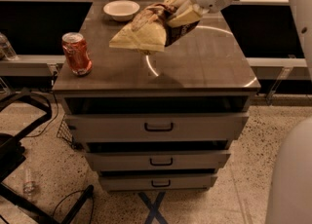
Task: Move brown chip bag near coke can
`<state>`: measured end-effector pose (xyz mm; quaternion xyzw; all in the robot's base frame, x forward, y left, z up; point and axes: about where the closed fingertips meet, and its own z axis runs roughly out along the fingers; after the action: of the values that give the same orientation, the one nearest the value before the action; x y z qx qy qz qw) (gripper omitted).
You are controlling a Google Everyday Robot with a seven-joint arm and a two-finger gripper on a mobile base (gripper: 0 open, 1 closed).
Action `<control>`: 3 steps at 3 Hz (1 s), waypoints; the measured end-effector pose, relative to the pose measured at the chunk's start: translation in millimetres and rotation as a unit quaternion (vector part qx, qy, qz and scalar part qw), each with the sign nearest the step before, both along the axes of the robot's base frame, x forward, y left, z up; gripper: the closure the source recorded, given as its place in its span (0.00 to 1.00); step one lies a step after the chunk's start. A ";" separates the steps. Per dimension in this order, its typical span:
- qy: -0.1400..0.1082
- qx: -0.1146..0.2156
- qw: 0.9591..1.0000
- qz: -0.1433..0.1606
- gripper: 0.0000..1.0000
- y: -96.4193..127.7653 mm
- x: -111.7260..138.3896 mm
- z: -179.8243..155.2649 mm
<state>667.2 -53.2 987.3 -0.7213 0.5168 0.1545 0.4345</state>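
The gripper (181,14) is clamped on the brown chip bag's (141,32) upper end, holding it clear above the cabinet top (209,62), probably so it can cross toward the coke can (76,52), which stands well apart at the near corner

the dark top (209,67) of the drawer cabinet is carrying two things. the coke can (76,53) is standing upright near its front left corner, and a white bowl (121,9) is sitting at the back left, well apart. the gripper (183,13) is hanging above the top, clasping the brown chip bag (141,33) clear of it.
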 end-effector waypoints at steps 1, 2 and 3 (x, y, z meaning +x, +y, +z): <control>0.018 0.018 0.998 0.049 1.00 19.5 3.9 -28.7; 0.032 0.039 0.995 0.089 1.00 37.7 6.4 -53.2; 0.033 0.040 0.995 0.089 0.82 40.2 8.0 -55.3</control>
<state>675.2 -13.0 931.9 -0.7410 0.4583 0.2362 0.4302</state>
